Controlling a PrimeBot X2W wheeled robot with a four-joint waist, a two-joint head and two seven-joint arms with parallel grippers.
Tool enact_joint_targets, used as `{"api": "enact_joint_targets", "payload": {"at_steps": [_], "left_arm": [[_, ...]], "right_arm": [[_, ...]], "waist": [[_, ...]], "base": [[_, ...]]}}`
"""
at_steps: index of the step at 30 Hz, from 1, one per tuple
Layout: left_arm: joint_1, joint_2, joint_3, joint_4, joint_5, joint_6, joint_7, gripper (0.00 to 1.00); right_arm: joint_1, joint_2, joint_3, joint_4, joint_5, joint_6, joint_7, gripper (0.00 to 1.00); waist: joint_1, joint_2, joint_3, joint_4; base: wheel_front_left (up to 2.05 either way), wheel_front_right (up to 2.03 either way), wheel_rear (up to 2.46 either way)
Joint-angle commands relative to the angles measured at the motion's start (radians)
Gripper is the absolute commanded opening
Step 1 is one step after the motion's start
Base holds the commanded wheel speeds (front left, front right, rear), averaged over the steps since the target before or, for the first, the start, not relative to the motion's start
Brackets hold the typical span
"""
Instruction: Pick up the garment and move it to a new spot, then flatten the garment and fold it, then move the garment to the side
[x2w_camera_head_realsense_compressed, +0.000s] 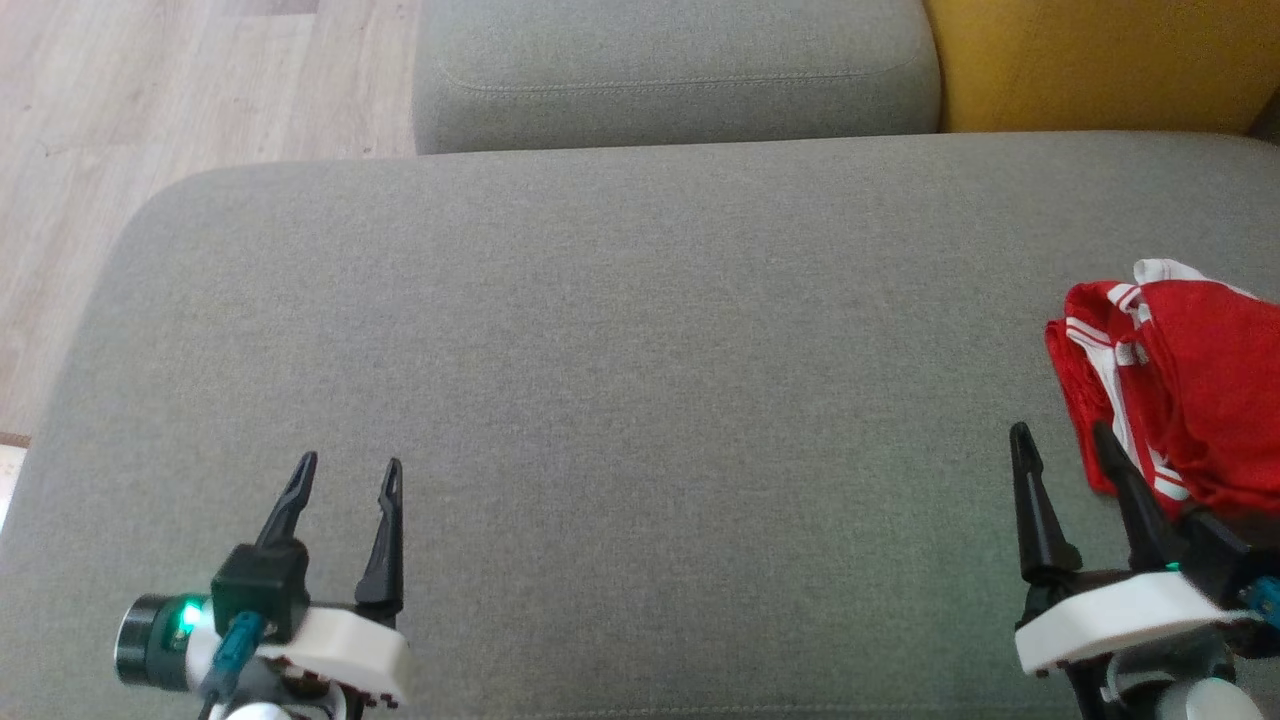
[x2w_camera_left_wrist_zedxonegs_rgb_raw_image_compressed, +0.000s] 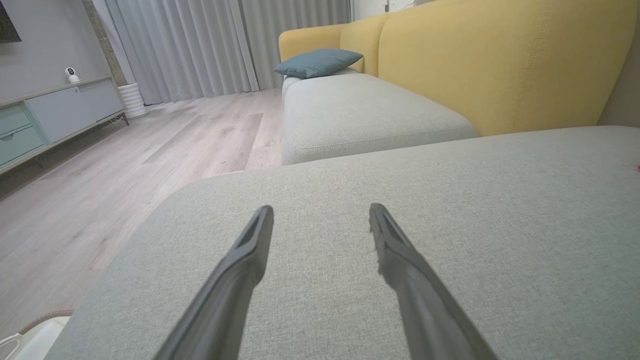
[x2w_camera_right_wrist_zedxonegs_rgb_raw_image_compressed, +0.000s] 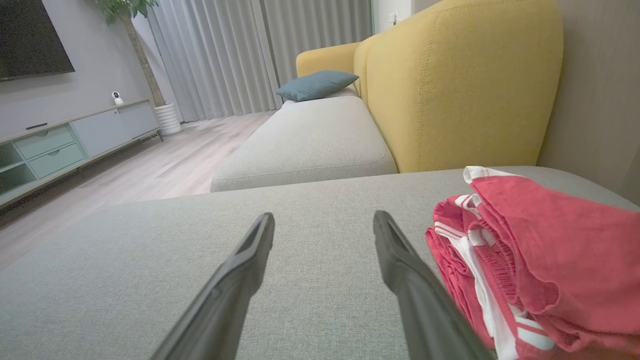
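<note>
A red garment (x2w_camera_head_realsense_compressed: 1180, 380) with white stripes lies folded at the right edge of the grey sofa seat (x2w_camera_head_realsense_compressed: 640, 400). In the right wrist view the garment (x2w_camera_right_wrist_zedxonegs_rgb_raw_image_compressed: 540, 260) sits just right of my right finger. My right gripper (x2w_camera_head_realsense_compressed: 1060, 440) is open at the lower right, its fingers beside the garment's near-left edge with nothing between them. At the lower left my left gripper (x2w_camera_head_realsense_compressed: 345, 475) also stands open over bare cushion, far from the garment; the left wrist view shows the left gripper (x2w_camera_left_wrist_zedxonegs_rgb_raw_image_compressed: 320, 215) with only grey fabric between its fingers.
A second grey cushion (x2w_camera_head_realsense_compressed: 670, 70) adjoins the seat's far side, with a yellow backrest (x2w_camera_head_realsense_compressed: 1100, 60) at the far right. Wooden floor (x2w_camera_head_realsense_compressed: 150, 120) lies to the left. A teal pillow (x2w_camera_left_wrist_zedxonegs_rgb_raw_image_compressed: 317, 62), a low cabinet (x2w_camera_left_wrist_zedxonegs_rgb_raw_image_compressed: 45, 120) and curtains stand beyond.
</note>
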Motion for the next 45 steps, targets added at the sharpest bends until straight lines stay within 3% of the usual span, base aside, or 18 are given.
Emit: {"api": "enact_joint_targets", "payload": {"at_steps": [1, 17, 18, 22, 45], "left_arm": [[-0.043, 0.02, 0.03, -0.036, -0.008, 0.011, 0.0, 1.0], [-0.051, 0.027, 0.02, -0.035, -0.01, 0.024, -0.003, 1.0], [-0.001, 0.007, -0.021, -0.001, 0.0, 0.017, 0.004, 0.0], [0.016, -0.008, -0.031, 0.049, -0.006, 0.016, 0.005, 0.0], [-0.017, -0.026, 0.027, 0.074, -0.278, -0.04, 0.043, 0.0]], "right_arm": [[-0.024, -0.005, 0.023, -0.04, 0.003, 0.003, 0.004, 1.0], [-0.028, -0.005, 0.032, -0.044, -0.007, 0.003, 0.014, 1.0], [0.0, 0.0, 0.008, -0.003, -0.001, 0.0, 0.013, 0.0], [0.008, 0.0, 0.016, 0.056, 0.005, 0.0, 0.012, 0.0], [-0.033, -0.014, 0.016, 0.098, 0.27, 0.001, 0.013, 0.0]], "waist": [[0.0001, -0.0001, 0.001, 0.0], [0.0001, -0.0001, 0.003, 0.0], [0.0001, -0.0001, 0.004, 0.0], [0.0001, -0.0001, 0.004, -0.001], [0.0001, -0.0001, 0.005, -0.006]], "base": [[0.0, 0.0, 0.0], [0.0, 0.0, 0.0], [0.0, 0.0, 0.0], [0.0, 0.0, 0.0], [0.0, 0.0, 0.0]]}}
